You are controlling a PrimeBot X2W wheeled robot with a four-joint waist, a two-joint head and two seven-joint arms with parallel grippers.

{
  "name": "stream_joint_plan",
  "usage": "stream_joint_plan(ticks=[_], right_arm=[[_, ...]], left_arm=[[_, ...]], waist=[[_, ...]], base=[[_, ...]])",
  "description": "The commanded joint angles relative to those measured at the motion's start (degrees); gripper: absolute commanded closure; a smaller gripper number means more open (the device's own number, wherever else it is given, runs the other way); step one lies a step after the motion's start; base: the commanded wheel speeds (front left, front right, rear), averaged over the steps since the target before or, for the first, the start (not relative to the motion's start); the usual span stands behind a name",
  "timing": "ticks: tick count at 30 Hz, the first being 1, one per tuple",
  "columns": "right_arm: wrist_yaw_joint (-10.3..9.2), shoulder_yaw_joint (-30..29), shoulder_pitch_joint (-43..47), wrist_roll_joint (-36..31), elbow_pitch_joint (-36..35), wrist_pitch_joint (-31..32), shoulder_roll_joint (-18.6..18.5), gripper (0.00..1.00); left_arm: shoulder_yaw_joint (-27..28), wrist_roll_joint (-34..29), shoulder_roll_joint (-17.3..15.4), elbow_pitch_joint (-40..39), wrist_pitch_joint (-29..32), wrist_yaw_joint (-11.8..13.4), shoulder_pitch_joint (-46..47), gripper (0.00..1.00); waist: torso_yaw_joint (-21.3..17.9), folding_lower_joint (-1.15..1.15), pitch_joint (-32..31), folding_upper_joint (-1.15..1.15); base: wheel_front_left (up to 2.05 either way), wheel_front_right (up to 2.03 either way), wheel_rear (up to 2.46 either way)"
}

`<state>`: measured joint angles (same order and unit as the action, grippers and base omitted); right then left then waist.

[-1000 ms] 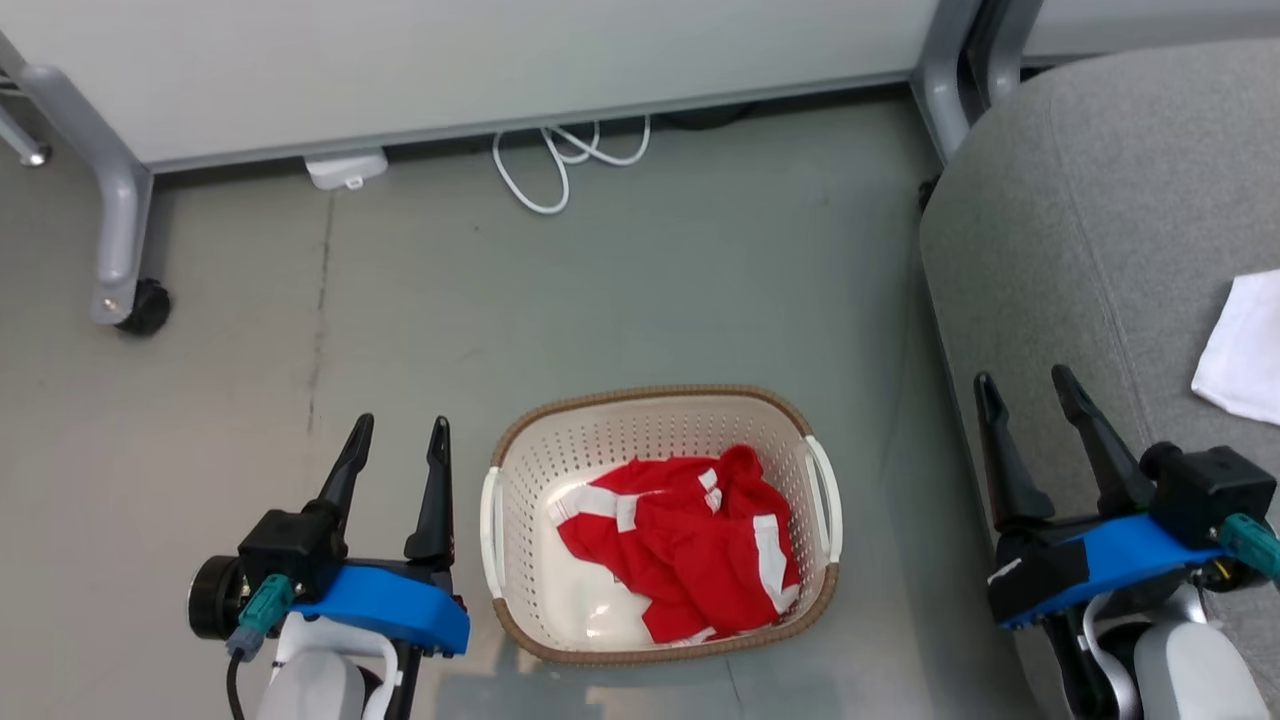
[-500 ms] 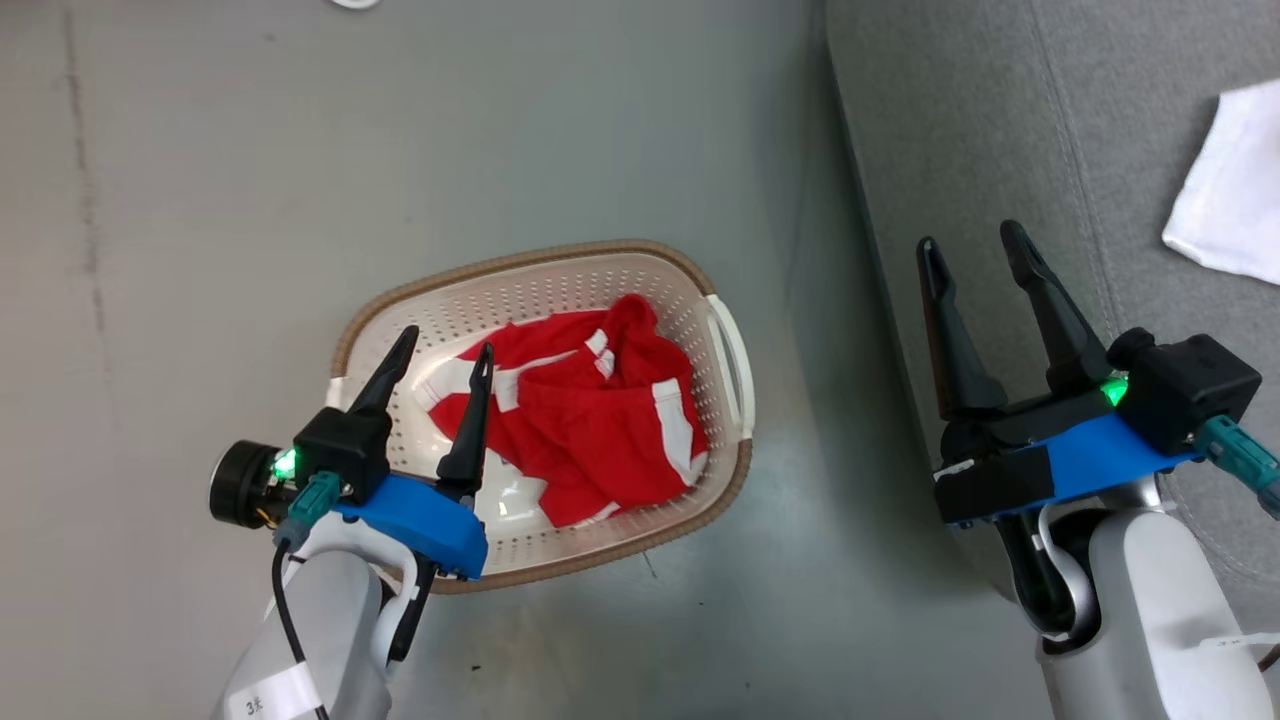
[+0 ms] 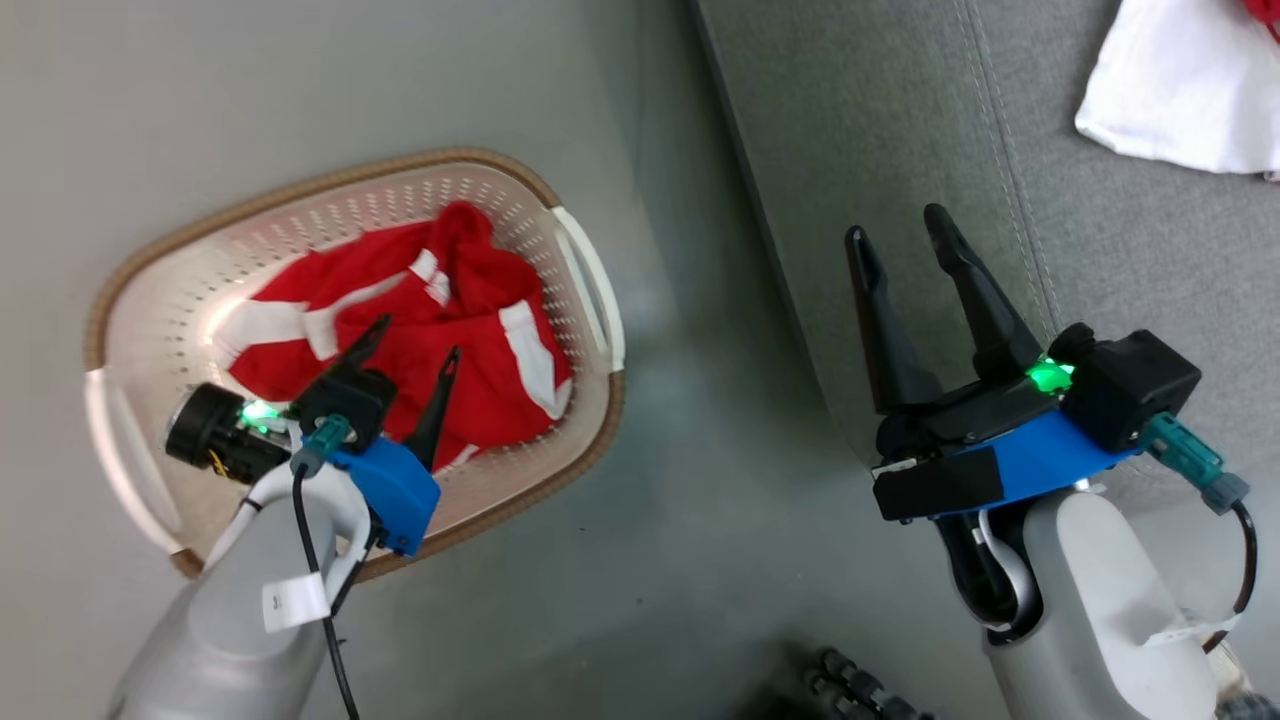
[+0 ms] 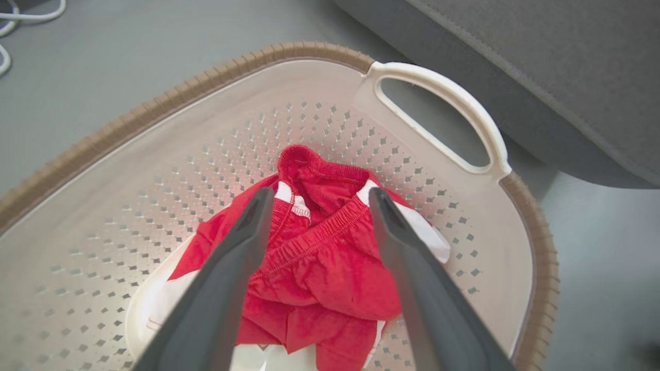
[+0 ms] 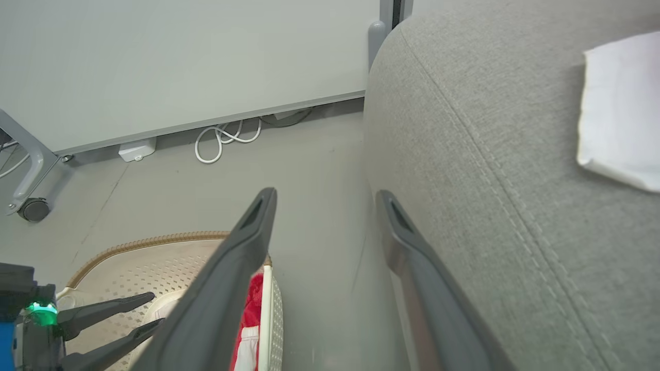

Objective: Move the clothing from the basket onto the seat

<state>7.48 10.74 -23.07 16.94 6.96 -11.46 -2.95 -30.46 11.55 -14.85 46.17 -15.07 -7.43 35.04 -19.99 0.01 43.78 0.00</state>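
The cream basket point(image 3: 330, 215) with a brown rim sits on the grey floor, holding crumpled red clothing point(image 3: 470, 300) with white stripes. My left gripper point(image 3: 420, 337) is open and hangs inside the basket just above the clothing. In the left wrist view its fingers point(image 4: 319, 192) straddle a bunched red waistband point(image 4: 319, 268) with nothing between them. My right gripper point(image 3: 895, 222) is open and empty over the front edge of the grey seat point(image 3: 900, 100). The right wrist view looks between its fingers point(image 5: 326, 195), with the seat point(image 5: 490, 129) to the right and the basket point(image 5: 154, 257) lower left.
A white cloth point(image 3: 1180, 90) lies on the seat at the far right, with a scrap of red point(image 3: 1265, 8) at the corner. The basket's handle point(image 4: 443, 93) faces the seat across a narrow strip of floor. A white cable point(image 5: 227, 136) and a caster point(image 5: 33, 208) lie by the wall.
The head camera has tilted down and turned, shifting the whole picture. My left gripper went from beside the basket to over it and down close to the red clothing. The right gripper stayed open.
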Motion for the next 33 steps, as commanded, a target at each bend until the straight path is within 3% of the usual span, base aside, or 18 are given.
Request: stream_joint_plan(ticks=[1, 16, 23, 33], right_arm=[[0.03, 0.75, -1.31, 0.73, 0.47, -0.67, 0.11, 0.00], [0.02, 6.03, -5.01, 3.17, 2.78, -3.28, 0.09, 0.00], [0.03, 6.98, -5.34, 3.58, 2.82, -3.58, 0.09, 0.00], [0.03, 6.55, -3.94, 2.72, 1.70, -3.74, 0.09, 0.00]], left_arm=[[-1.20, -0.10, -1.05, 1.33, 0.09, -0.07, 2.48, 0.00], [-17.09, 3.91, -4.60, 8.79, 4.71, -0.06, 12.97, 0.00], [-24.79, 10.44, -5.38, 8.27, 8.06, -0.06, 16.38, 0.00], [-28.94, 17.04, -3.87, 12.85, 14.70, 0.00, 18.73, 0.00]], waist=[[-2.14, -0.01, 2.70, 0.00], [-3.15, -0.01, 8.43, 0.00], [-3.53, -0.01, 9.77, 0.00], [-2.86, -0.01, 10.71, 0.00]], base=[[0.00, 0.00, 0.00], [0.00, 0.00, 0.00], [0.00, 0.00, 0.00], [0.00, 0.00, 0.00]])
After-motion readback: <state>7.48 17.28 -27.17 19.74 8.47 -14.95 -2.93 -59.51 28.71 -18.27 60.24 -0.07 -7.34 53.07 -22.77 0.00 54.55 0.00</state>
